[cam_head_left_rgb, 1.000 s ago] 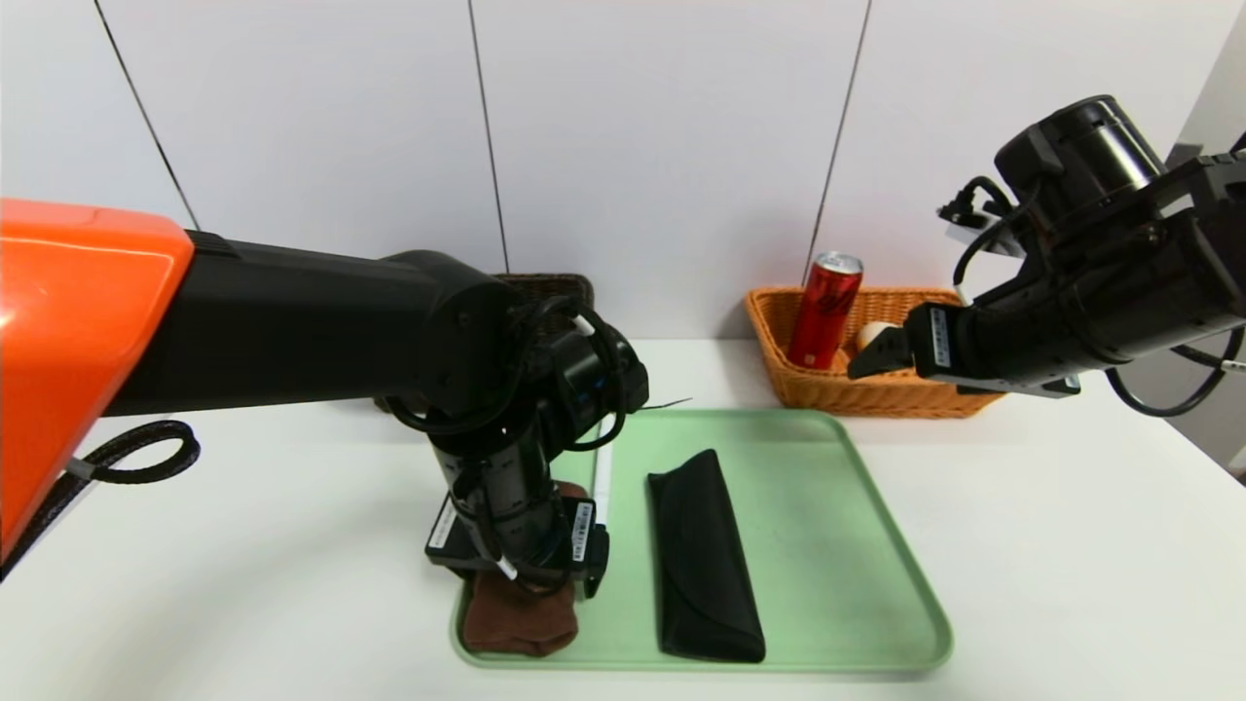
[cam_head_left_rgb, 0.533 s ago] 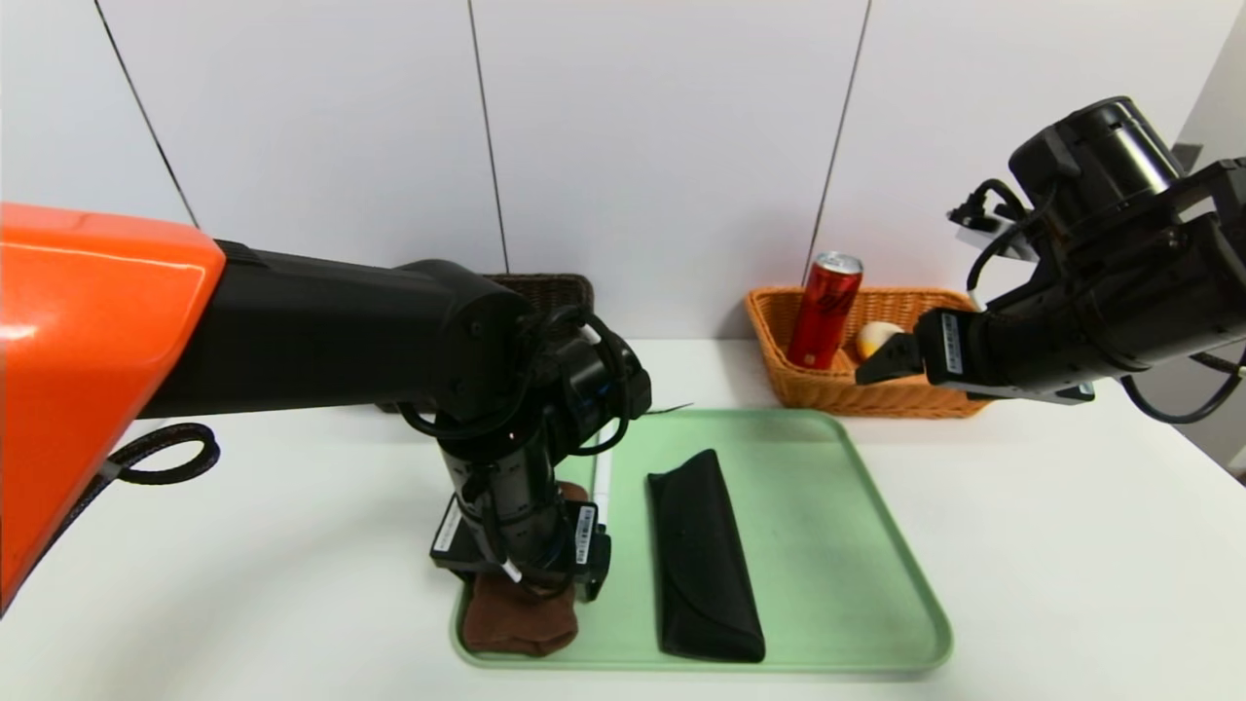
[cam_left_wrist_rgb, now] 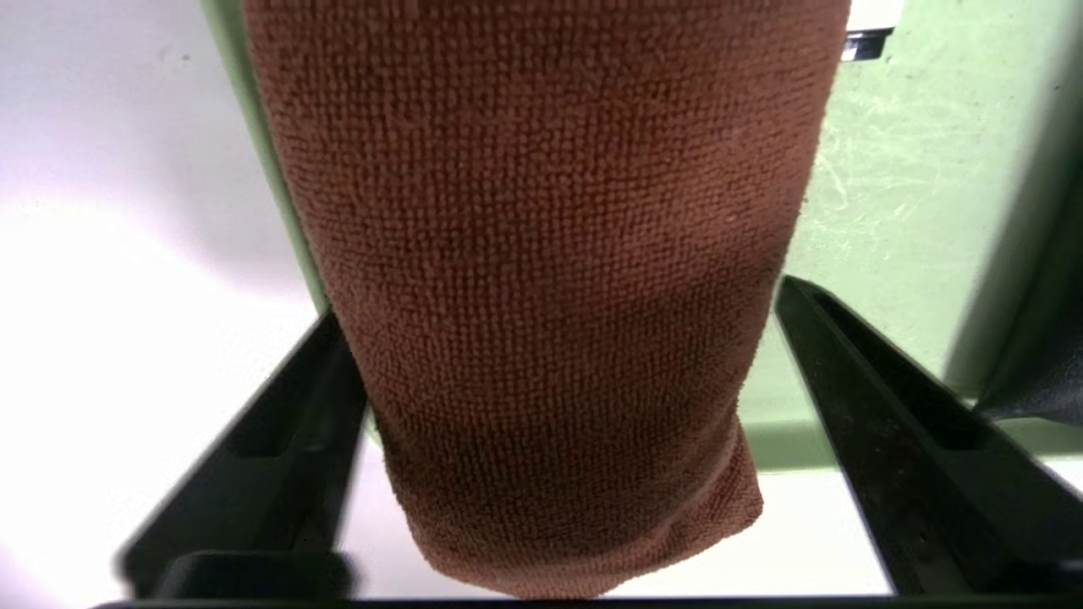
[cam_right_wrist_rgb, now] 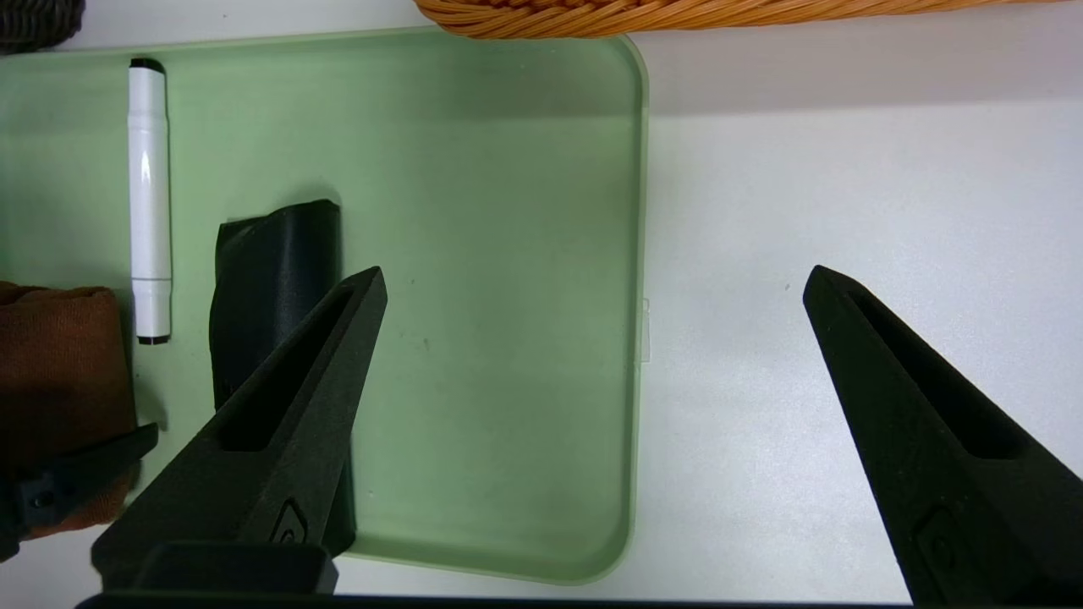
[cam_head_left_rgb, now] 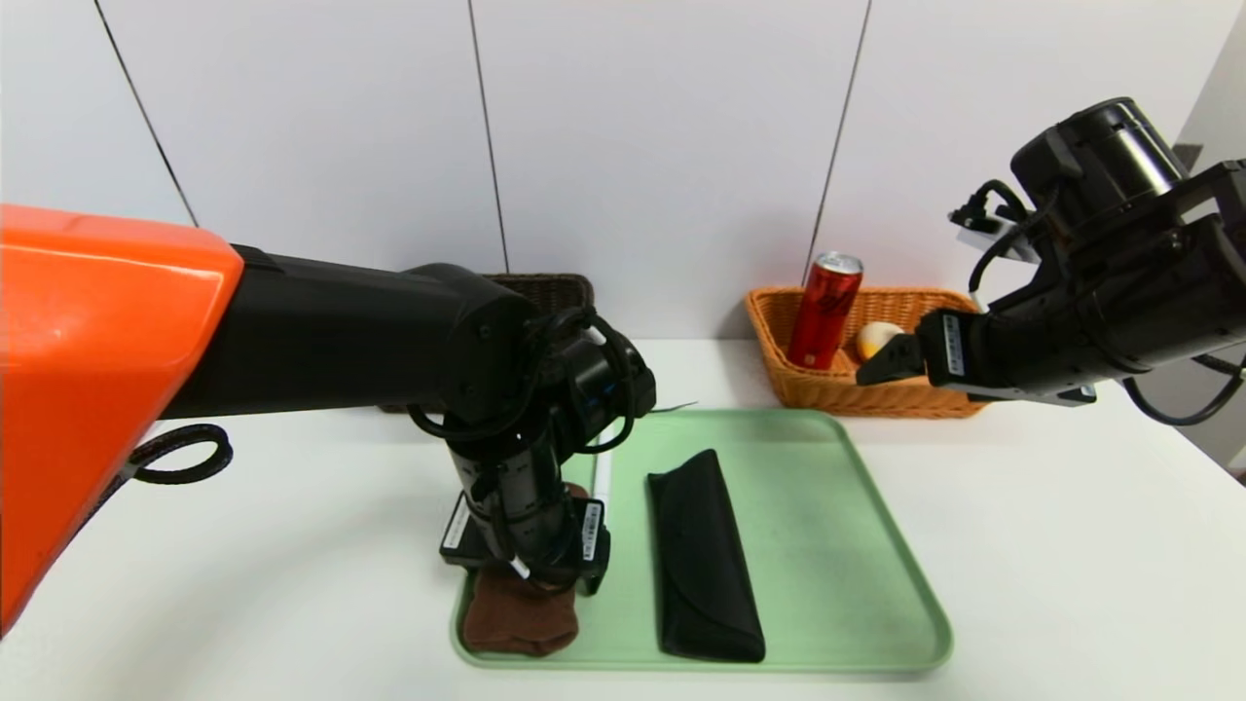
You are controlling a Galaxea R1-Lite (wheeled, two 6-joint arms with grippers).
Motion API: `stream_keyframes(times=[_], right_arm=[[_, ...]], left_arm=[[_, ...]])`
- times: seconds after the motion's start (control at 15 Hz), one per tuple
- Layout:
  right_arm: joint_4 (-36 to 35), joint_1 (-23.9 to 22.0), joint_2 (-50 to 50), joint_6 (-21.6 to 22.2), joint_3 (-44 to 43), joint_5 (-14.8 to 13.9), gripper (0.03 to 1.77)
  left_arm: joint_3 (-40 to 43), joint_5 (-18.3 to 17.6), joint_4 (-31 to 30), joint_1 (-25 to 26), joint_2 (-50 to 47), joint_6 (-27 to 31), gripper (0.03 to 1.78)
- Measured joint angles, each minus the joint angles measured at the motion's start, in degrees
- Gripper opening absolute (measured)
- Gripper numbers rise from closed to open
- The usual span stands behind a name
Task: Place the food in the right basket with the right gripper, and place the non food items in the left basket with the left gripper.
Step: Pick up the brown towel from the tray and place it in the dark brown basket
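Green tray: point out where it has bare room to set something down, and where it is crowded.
The green tray is bare between the black case and its right rim. It is crowded on the left: brown towel under the left end effector, white marker beside it, then the case.

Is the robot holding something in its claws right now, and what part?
Nothing is lifted yet. The left gripper stands open around the middle of the brown towel on the tray. The right gripper hangs open and empty.

Left claw (cam_head_left_rgb: 531, 570) over brown towel (cam_head_left_rgb: 518, 623)
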Motion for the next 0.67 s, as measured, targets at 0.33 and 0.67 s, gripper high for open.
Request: stream_keyframes(times=[0.33, 0.67], right_arm=[[-0.10, 0.00, 0.00, -0.01, 0.24, 0.22, 1.70], [-0.07, -0.22, -0.20, -0.01, 0.26, 0.27, 1.70]], left_arm=[[-0.06, 0.17, 0.00, -0.05, 0.55, 0.15, 0.87], [-0.83, 0.09, 0.16, -0.02, -2.15, 0.61, 0.37]])
